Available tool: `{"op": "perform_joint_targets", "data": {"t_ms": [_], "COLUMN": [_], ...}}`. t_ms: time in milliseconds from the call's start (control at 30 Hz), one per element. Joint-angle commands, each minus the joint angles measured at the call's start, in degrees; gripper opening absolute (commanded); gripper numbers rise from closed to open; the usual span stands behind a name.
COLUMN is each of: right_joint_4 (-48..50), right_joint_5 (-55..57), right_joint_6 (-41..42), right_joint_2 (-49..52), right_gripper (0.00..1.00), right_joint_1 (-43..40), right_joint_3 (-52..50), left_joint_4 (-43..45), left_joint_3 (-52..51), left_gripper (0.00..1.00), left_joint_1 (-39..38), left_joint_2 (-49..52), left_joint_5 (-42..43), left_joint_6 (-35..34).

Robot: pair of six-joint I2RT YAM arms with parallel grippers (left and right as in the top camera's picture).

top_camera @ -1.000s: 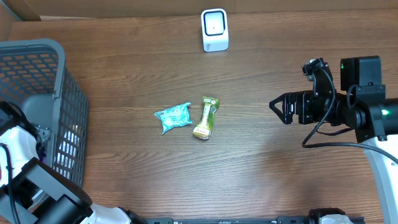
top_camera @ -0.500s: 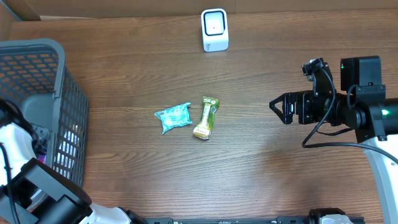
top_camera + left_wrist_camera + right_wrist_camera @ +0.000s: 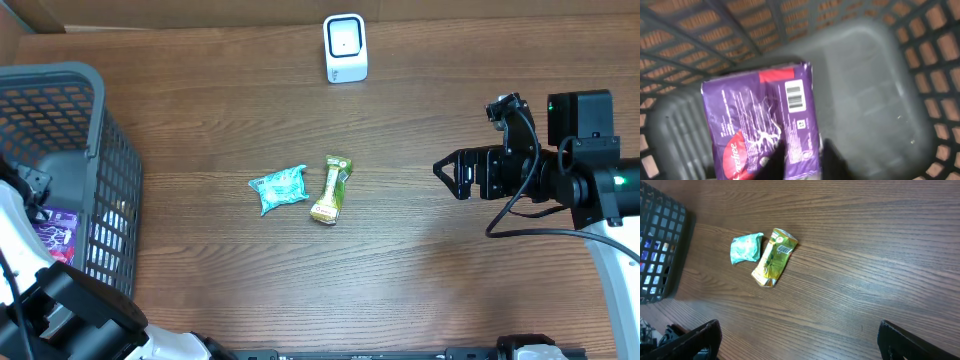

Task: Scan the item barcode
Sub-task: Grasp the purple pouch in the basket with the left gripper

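Packet (image 3: 760,120), purple, lying in the basket (image 3: 60,80) at the left of the table (image 3: 420,280), barcode (image 3: 796,96) facing up. Left gripper (image 3: 802,161) well above it inside the basket, dark blurred fingers (image 3: 771,162) a little apart, not pinching the packet. Right gripper (image 3: 447,173) well apart at the right, jaws spread wide, holding nothing; teal pouch (image 3: 279,188) and green sachet (image 3: 331,188) side by side mid-table, scanner (image 3: 345,47) at the far edge.
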Motion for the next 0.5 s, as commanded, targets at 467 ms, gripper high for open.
{"op": "perform_joint_targets", "data": {"t_ms": [467], "right_joint_4": [0.26], "right_joint_5": [-0.68], "right_joint_6": [0.20], "right_joint_2": [0.02], "right_gripper": [1.00], "right_joint_1": [0.26], "right_joint_3": [0.87], "left_joint_4": [19.61], "left_joint_3": [-23.50], "left_gripper": [1.00], "left_joint_1": [-0.28], "left_joint_2": [1.51], "left_joint_5": [0.31], "left_joint_6": [0.42]}}
